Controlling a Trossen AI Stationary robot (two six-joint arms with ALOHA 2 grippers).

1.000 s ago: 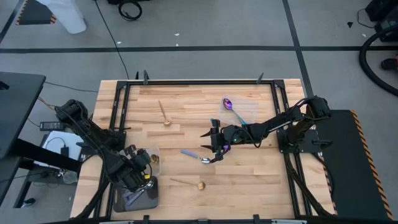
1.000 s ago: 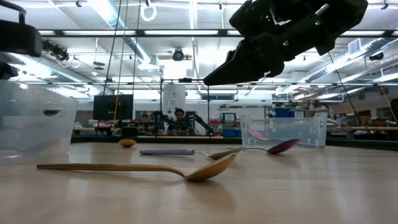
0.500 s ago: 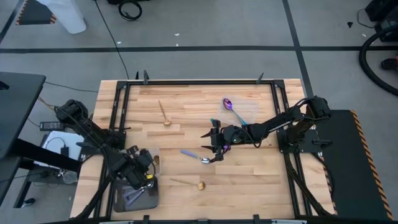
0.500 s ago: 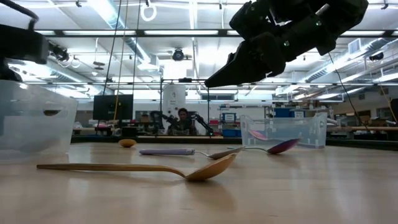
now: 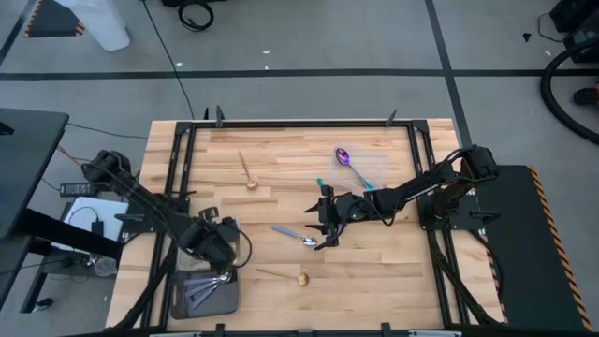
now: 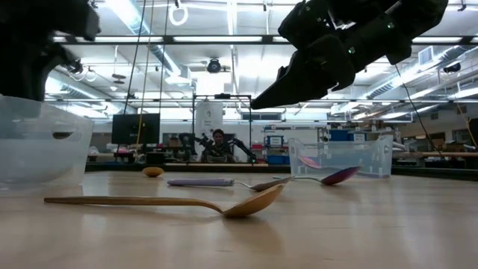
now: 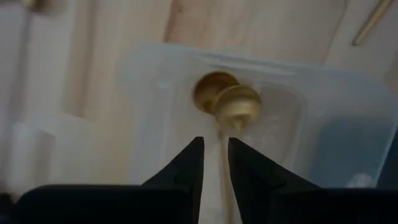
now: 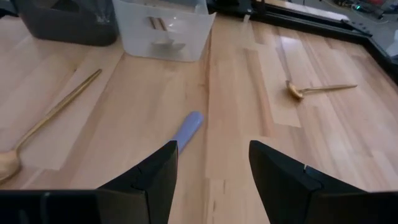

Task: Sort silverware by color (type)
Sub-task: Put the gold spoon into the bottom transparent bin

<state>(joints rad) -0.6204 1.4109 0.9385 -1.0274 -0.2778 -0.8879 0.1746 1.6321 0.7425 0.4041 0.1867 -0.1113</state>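
Your right gripper (image 5: 327, 227) hangs half open and steeply tilted near the lavender-handled spoon (image 5: 296, 235), which lies flat on the table (image 5: 281, 178) beside the clear tub (image 8: 165, 28). Come down astride its handle, then pinch. Your left gripper (image 7: 214, 163), jaws slightly parted and holding nothing, sits over that tub, where two gold spoons (image 7: 227, 106) lie.

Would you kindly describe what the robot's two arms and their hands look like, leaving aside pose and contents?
Both arms are dark, near black, built of slim jointed segments. The left hand ends in two black wedge-shaped fingers tapering to points. The right hand has two broader black fingers with angled, chamfered tips. From above, dark cabling runs along the left arm; the right arm looks similarly black and slender.
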